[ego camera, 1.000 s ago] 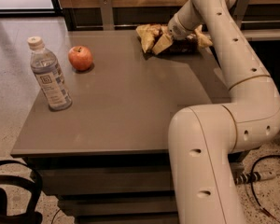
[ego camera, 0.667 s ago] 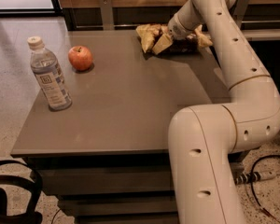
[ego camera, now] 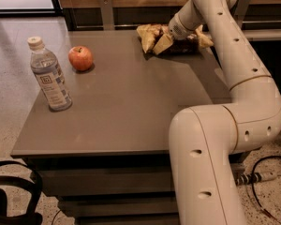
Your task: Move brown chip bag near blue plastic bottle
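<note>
Gripper (ego camera: 168, 34) at upper centre of frame, at the far edge of the table (ego camera: 131, 107), buried in the brown chip bag (ego camera: 149, 36). Its end is hidden by the wrist and the bag's folds; it is shut, but cannot tell whether it is clamped on the bag.

Arm pose: the white arm rises from the lower right of frame as a thick column, bends at a large elbow at right of centre, runs up along the right side, then turns at the top right. The last link angles down and left to the bag.

Brown chip bag: lies crumpled at the table's far edge, upper centre. Pale yellow ends show on both sides of the wrist, with the dark panel below it.

Blue plastic bottle (ego camera: 49, 76): upright, white cap on, near the table's left edge. Well apart from the bag.

Red apple (ego camera: 80, 58): on the table near the bottle, to its upper right, between bottle and bag.

Floor at lower right: a black cable (ego camera: 267, 165).
</note>
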Available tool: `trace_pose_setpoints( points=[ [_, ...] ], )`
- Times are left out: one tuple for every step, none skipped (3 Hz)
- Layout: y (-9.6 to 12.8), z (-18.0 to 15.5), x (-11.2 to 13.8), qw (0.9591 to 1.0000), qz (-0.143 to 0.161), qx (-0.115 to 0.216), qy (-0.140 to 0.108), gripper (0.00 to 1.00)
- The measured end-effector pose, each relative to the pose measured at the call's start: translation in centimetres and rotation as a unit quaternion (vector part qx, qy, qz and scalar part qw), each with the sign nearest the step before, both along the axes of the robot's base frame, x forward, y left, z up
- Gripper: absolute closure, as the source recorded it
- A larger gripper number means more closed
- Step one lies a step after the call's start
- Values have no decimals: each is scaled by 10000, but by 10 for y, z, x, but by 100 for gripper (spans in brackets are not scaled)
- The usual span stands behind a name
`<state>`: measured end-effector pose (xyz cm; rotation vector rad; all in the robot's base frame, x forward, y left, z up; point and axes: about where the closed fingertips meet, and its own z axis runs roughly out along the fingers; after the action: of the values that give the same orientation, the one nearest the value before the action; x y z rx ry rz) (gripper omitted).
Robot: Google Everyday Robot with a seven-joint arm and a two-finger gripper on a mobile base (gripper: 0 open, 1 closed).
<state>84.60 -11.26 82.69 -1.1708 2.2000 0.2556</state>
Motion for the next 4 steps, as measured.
trace_pose_setpoints(
  points=[
    [0, 0, 0, 10000, -1, 0, 0, 100],
    [0, 0, 0, 10000, -2, -1, -1, 100],
    [0, 1, 0, 10000, -3, -2, -1, 100],
    [0, 1, 0, 10000, -3, -2, -1, 100]
  ],
)
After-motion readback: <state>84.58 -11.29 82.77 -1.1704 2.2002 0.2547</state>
